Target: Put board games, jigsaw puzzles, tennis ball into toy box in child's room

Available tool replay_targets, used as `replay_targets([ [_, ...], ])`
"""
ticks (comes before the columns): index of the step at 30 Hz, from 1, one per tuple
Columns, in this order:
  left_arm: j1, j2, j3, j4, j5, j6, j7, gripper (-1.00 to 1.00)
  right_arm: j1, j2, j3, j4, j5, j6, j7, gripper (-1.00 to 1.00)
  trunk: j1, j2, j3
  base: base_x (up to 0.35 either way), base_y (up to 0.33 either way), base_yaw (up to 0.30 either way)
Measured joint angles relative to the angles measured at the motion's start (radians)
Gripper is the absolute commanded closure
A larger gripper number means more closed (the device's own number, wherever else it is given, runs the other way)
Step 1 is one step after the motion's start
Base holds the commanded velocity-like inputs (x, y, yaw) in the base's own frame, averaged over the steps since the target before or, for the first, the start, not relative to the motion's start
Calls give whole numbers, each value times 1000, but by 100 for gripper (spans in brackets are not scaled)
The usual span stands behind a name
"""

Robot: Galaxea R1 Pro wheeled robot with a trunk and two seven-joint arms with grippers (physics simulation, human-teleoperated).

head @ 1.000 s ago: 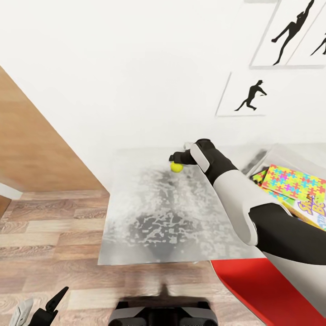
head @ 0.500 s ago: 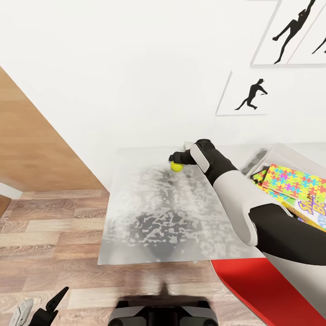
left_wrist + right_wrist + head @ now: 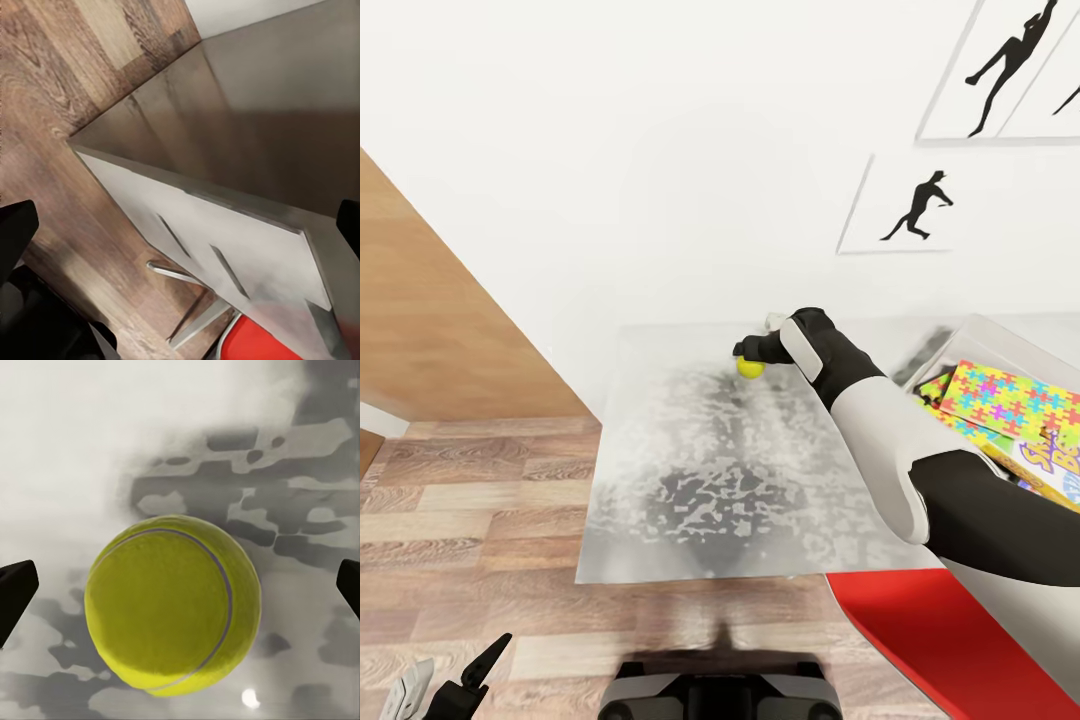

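Nothing about the right gripper (image 3: 748, 352) has shifted over the last second: it stays poised directly over the tennis ball (image 3: 172, 601), fingers spread wide either side, untouching. By my reading, closing comes next; the toy box (image 3: 1000, 338) waits behind its wrist.

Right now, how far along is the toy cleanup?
Done: a puzzle and the Skip-Bo game already lie in the toy box; the rest of the box is cut off, so I can't count the others. In hand: the right claw is over the ball on the table, fingers wide apart, not gripping. Left: grasp the ball and drop it in the box.
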Motion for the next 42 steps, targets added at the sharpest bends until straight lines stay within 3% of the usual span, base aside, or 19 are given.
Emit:
replay_targets([
  [25,0,0,0,0,0,0,0,-100,5,0,0,0,1,-2,0,-100,0,0,-12,0,0,0],
  [26,0,0,0,0,0,0,0,-100,6,0,0,0,1,-2,0,100,0,0,-12,0,0,0],
  [42,0,0,0,0,0,0,-1,-100,6,0,0,0,5,0,3,100,0,0,-12,0,0,0],
])
